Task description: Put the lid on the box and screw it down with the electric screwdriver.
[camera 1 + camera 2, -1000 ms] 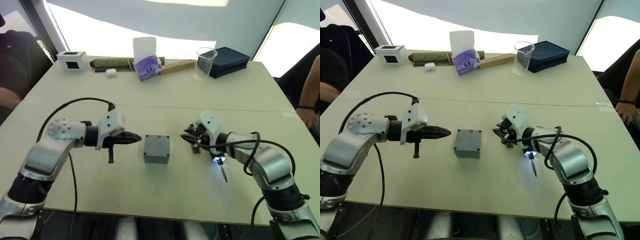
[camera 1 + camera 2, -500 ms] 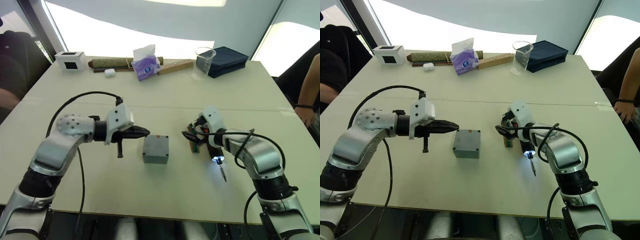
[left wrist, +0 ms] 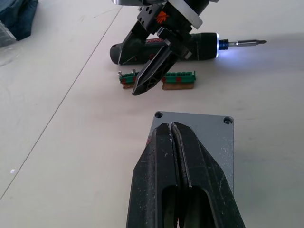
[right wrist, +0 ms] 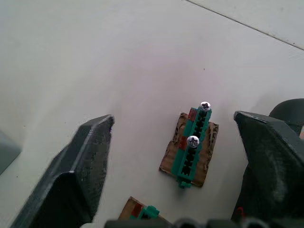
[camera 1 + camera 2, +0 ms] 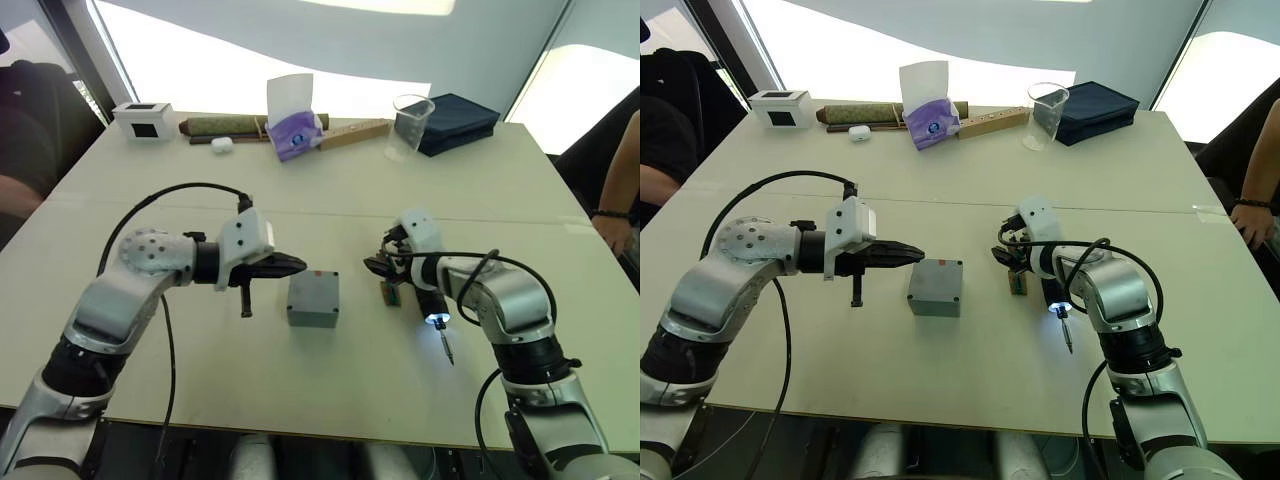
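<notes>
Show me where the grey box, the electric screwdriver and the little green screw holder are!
box (image 5: 313,298): left eye view, middle of its lidded top.
electric screwdriver (image 3: 164,46): left wrist view, on its black body.
green screw holder (image 4: 192,147): right wrist view, middle of the green strip.

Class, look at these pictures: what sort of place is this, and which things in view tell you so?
Probably a lab or workshop bench: an electric screwdriver lies on the table beside green screw holders and a grey box, with a beaker behind.

Both head cameras look forward and down over the pale rectangular table (image 5: 330,210). The left wrist camera skims low along its closed fingers, sharing the small square grey plastic box (image 3: 199,130) with them. The right wrist camera hangs close above the tabletop.
</notes>
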Motion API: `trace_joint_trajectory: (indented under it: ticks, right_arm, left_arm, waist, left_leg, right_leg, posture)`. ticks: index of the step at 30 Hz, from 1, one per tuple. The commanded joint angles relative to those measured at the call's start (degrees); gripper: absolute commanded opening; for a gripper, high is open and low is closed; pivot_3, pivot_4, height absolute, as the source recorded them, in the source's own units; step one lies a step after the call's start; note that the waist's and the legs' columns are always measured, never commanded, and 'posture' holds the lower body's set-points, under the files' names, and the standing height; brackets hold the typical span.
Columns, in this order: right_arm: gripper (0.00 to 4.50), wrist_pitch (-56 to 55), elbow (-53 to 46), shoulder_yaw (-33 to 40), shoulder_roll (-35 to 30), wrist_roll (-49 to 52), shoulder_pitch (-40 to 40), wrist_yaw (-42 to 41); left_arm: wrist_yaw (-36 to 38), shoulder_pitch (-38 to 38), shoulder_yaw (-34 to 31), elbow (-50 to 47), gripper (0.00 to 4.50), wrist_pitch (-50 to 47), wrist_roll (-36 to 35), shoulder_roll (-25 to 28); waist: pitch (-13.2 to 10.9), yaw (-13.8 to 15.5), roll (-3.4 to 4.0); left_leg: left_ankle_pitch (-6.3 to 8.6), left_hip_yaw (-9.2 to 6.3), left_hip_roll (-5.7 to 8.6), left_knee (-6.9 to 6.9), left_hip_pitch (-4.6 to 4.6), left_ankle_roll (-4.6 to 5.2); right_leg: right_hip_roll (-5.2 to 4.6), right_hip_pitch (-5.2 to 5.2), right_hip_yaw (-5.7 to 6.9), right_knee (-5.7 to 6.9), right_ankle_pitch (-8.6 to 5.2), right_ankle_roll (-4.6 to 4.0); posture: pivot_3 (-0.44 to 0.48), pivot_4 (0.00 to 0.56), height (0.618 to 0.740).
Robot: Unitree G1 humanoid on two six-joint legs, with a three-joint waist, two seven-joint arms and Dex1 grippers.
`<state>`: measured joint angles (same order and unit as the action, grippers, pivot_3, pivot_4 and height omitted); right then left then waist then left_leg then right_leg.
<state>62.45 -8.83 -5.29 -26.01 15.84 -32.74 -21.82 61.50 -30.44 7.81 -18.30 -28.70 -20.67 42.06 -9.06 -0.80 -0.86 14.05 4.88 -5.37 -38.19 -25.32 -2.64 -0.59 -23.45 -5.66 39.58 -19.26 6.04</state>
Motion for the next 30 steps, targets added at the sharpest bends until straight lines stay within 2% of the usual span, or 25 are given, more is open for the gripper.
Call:
trace_joint_trajectory:
  ticks: [1, 8, 22, 30]
  right_arm:
    - [2.76, 1.0, -1.7, 0.6, -0.8, -0.5, -0.4, 0.2]
    - [0.04, 1.0, -2.1, 0.7, -0.3, -0.7, -0.2, 0.8]
    - [0.04, 4.9, -5.7, 2.0, 0.7, 2.5, -0.4, -0.5]
    - [0.04, 4.2, -5.0, -0.5, 2.9, 1.7, 0.2, 0.4]
  left_arm:
    - [-0.3, -1.0, -0.6, -1.9, 0.00, -0.1, -0.7, -0.2]
    - [-0.2, -1.4, -0.5, -1.3, 0.00, 0.3, -0.5, -0.5]
    - [-0.4, -1.8, -0.1, -1.3, 0.00, 0.3, -0.4, -0.9]
    - [-0.5, -1.9, -0.1, -0.8, 0.00, 0.9, 0.0, -1.3]
  waist:
    - [0.0, 0.0, 0.00]
    - [0.0, -0.1, 0.00]
    - [0.0, -0.1, 0.00]
    - [0.0, -0.2, 0.00]
  left_leg:
    - [0.00, 0.00, 0.00, 0.00, 0.00, 0.00]
    - [0.00, 0.00, 0.00, 0.00, 0.00, 0.00]
    - [0.00, 0.00, 0.00, 0.01, 0.00, 0.00]
    - [0.00, -0.01, 0.00, 0.01, 0.01, 0.00]
  right_leg:
    - [0.00, 0.00, 0.00, 0.00, 0.00, 0.00]
    - [0.01, -0.01, 0.00, 0.01, 0.00, 0.00]
    - [0.01, -0.01, 0.00, 0.01, 0.00, 0.00]
    - [0.01, -0.01, 0.00, 0.01, 0.00, 0.00]
  posture:
    - [0.000, 0.150, 0.721]
    - [0.000, 0.150, 0.721]
    - [0.000, 0.150, 0.721]
    - [0.000, 0.150, 0.721]
